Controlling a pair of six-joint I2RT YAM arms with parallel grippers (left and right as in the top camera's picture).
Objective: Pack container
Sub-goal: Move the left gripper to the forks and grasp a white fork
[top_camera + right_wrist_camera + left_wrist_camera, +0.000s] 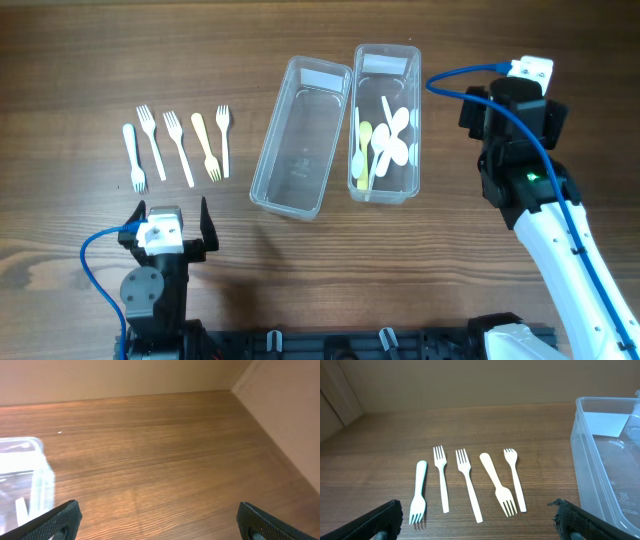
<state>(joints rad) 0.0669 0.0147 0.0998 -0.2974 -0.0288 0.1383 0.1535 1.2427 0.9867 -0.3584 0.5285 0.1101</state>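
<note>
Overhead view: two clear containers mid-table, cutlery partly packed, both grippers idle.
The empty container point(300, 135) lies just beside the second container point(416, 120), which holds white and pale-yellow spoons point(385, 145); they overlap, so their count cannot be settled. Each container carries a white label point(320, 77) at its far end, with no writing legible. Five forks point(180, 145) lie in a row on the table point(100, 60), left of the empty container: one cream, the rest white. The left gripper point(170, 225) is spread wide and holds nothing, near the forks. The right gripper point(159, 527) is likewise spread and empty; overhead, its fingers are hidden beneath the wrist. The right wrist view catches only a corner of the second container.
</note>
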